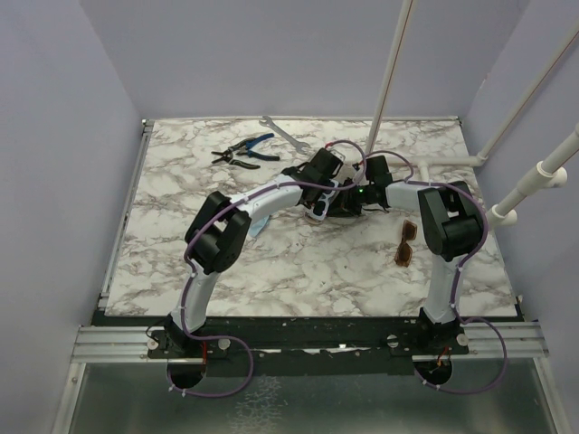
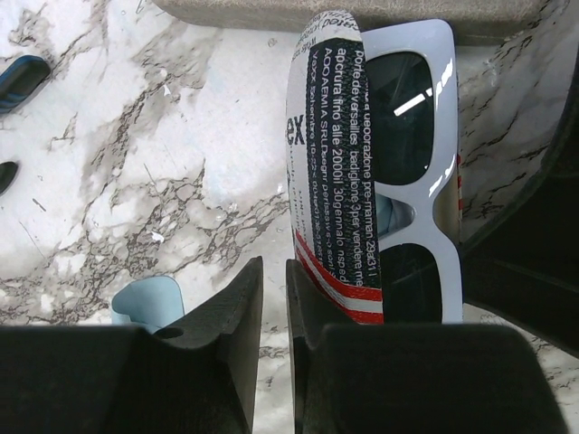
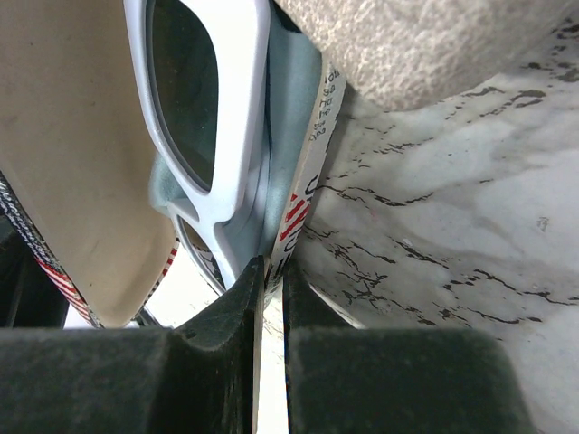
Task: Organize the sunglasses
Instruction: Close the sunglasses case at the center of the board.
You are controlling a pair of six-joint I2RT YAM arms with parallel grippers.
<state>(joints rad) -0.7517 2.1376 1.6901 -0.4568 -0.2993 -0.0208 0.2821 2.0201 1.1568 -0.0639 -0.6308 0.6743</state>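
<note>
The sunglasses [image 1: 405, 242], dark brown lenses in a brown frame, lie on the marble table to the right, beside the right arm and apart from both grippers. Both grippers meet at the table's middle over a print-covered case [image 2: 333, 154] that holds a white-framed dark-lensed pair [image 2: 416, 163]. My left gripper [image 2: 274, 267] is shut to a thin slit with only marble showing in it; the case lies just right of its fingers. My right gripper [image 3: 271, 267] is shut on the thin edge of the case's printed wall [image 3: 303, 194].
A grey-beige oblong case [image 2: 362, 11] lies just beyond the printed one. A light blue cloth [image 2: 149, 298] lies left of the left gripper. Blue-handled pliers [image 1: 244, 149] and a wrench [image 1: 282, 133] lie at the back. White pipes [image 1: 525, 181] stand at the right.
</note>
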